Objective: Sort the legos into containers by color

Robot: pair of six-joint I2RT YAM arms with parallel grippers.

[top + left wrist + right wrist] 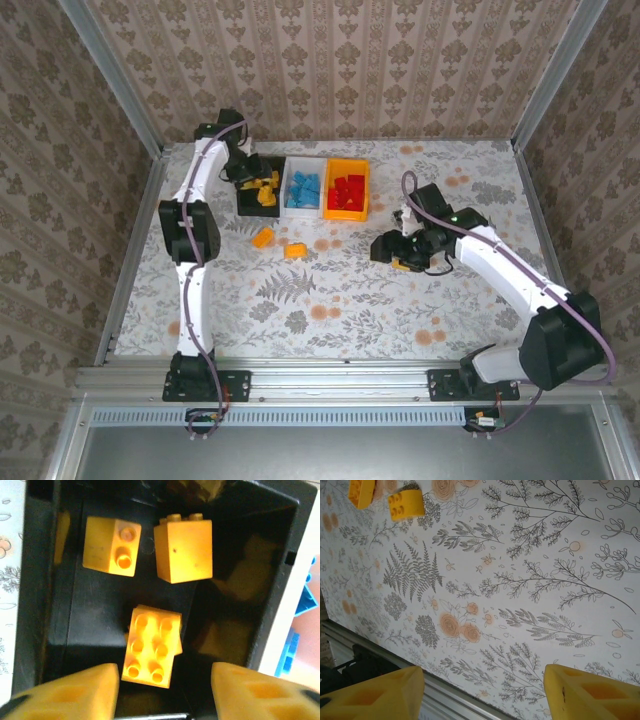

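Grippers both released, empty. Left gripper (165,680) hangs over black bin (35,605) at table's (330,310) far edge, four yellow bricks (150,645) inside. Beside it, white bin (303,213) holds blue bricks (304,188), orange bin (346,215) red bricks (347,190). Two loose yellow bricks (263,237) lie just nearer. Right gripper (480,690) hovers above table's right half.

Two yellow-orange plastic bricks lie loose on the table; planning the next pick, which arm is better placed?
Probably left. The open left gripper hangs over the black plastic bin holding yellow-orange bricks, close beside the loose bricks; the open right gripper sits farther off.
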